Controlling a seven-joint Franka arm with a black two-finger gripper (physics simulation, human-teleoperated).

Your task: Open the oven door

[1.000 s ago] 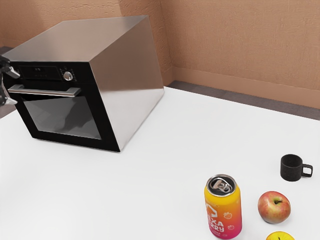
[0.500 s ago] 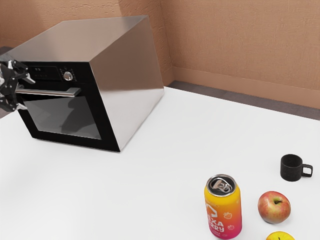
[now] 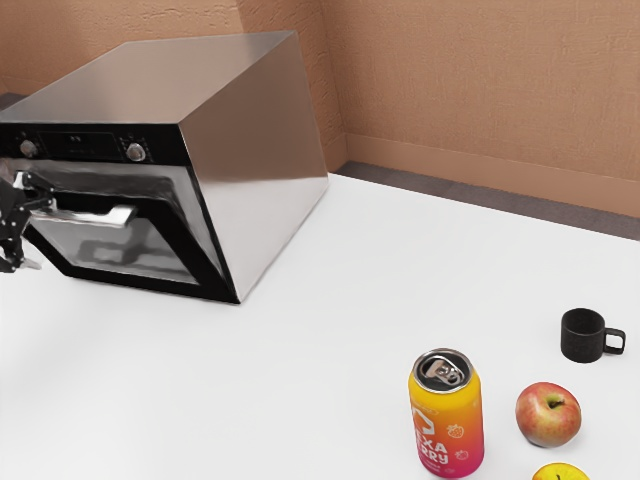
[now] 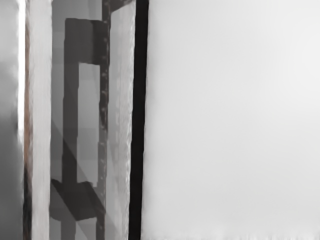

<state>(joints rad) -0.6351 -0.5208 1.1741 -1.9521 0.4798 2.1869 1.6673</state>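
Pulling step in hand. Oven door [image 3: 125, 262] ajar at its top, left in the exterior view. My gripper [image 3: 38, 235] has its fingers apart at the handle [image 3: 100, 216]; contact hard to judge. Next: draw outward, then down.

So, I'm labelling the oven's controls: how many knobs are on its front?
2: one knob toward the exterior view's left on the control panel, another knob toward its right. The panel reaches the picture's edge; more may be hidden.
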